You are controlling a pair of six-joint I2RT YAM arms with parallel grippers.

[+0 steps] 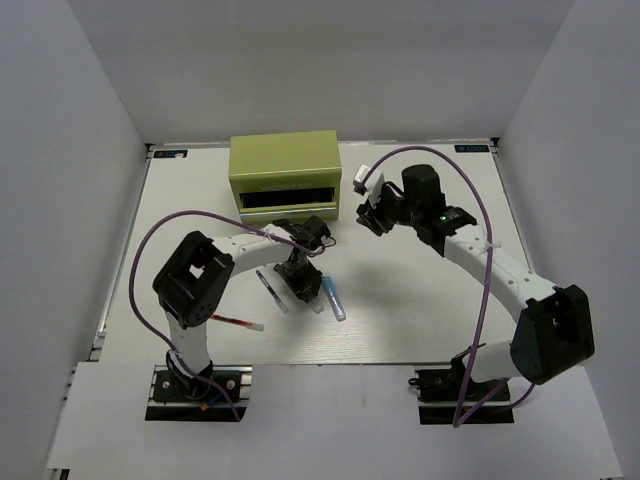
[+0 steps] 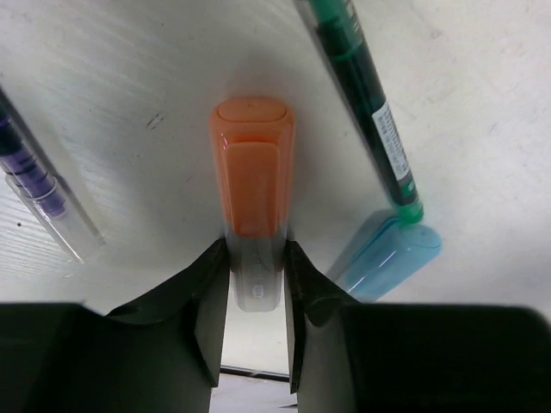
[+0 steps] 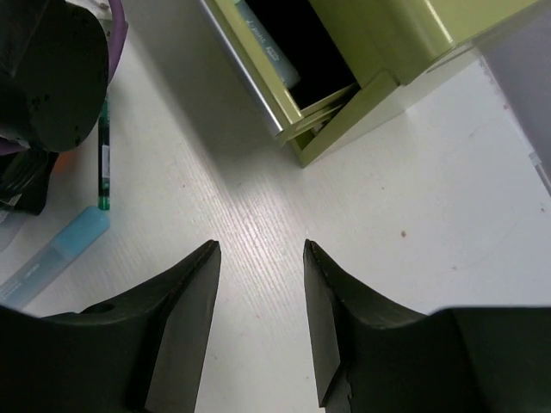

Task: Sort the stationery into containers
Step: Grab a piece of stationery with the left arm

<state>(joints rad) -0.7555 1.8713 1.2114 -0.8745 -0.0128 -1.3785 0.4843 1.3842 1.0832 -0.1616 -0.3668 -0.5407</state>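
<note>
Looks barely under way: clamps the left gripper [image 2: 256,258] on an orange-capped marker [image 2: 252,163] near the surface's middle, holds the right gripper [image 3: 261,254] apart and empty beside the olive chest [image 1: 285,160] at the far edge, leaves green pen [image 2: 366,103], blue marker [image 2: 392,258], purple pen [image 2: 34,181] and red pen [image 1: 235,322] loose.

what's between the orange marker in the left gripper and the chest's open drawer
The green pen. The left gripper clamps the orange marker; the green pen shows between it and the open drawer. The green pen lies beside the marker, and the right gripper hovers right of the drawer.
</note>
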